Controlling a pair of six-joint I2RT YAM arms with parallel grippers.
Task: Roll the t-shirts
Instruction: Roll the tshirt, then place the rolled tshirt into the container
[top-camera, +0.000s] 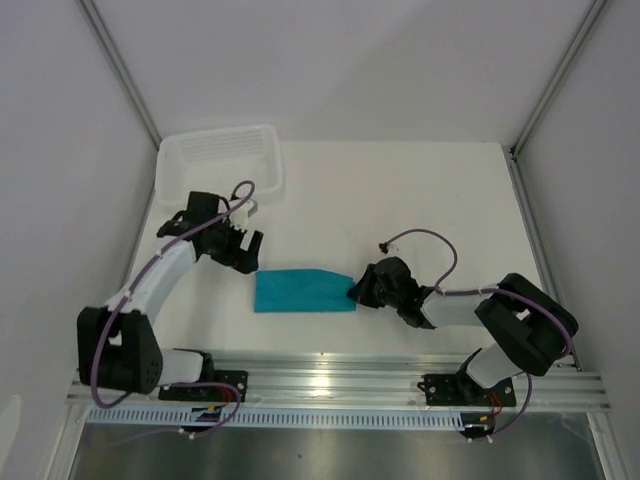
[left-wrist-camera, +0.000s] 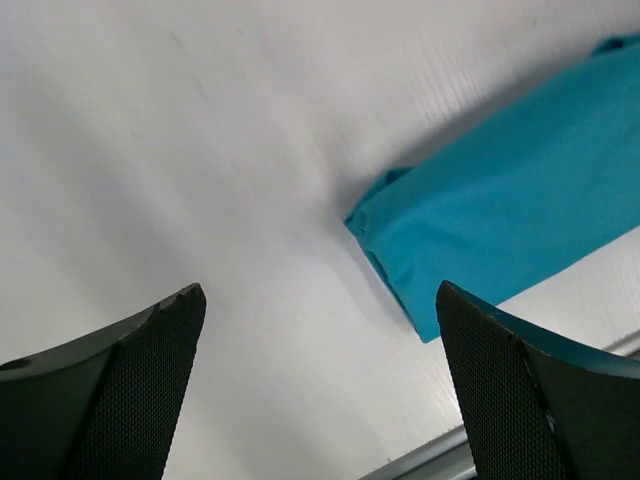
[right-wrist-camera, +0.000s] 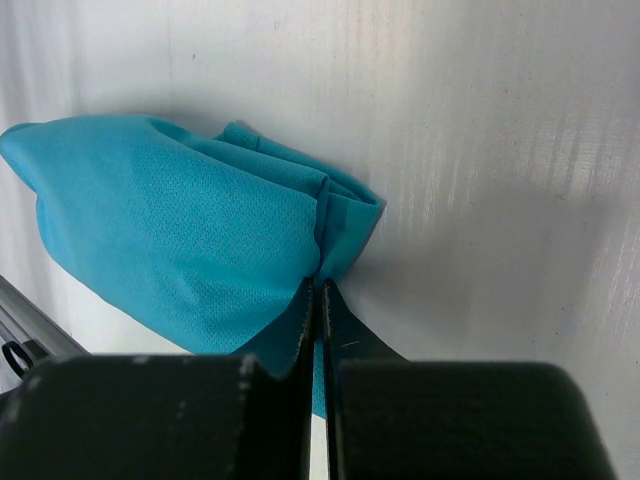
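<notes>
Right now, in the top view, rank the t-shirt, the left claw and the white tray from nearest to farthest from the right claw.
1. t-shirt: pinched at the tips of the right claw, on its left.
2. left claw: open, past the shirt's left end.
3. white tray: back-left corner.

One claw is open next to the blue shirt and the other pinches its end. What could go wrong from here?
1. The right gripper is shut on only a thin bit of the shirt at its end. If that arm pulls back, it may drag the bundle or tug the layers loose.
2. The left gripper is open and clear of the shirt, so nothing pins that end. It could unfold.
</notes>
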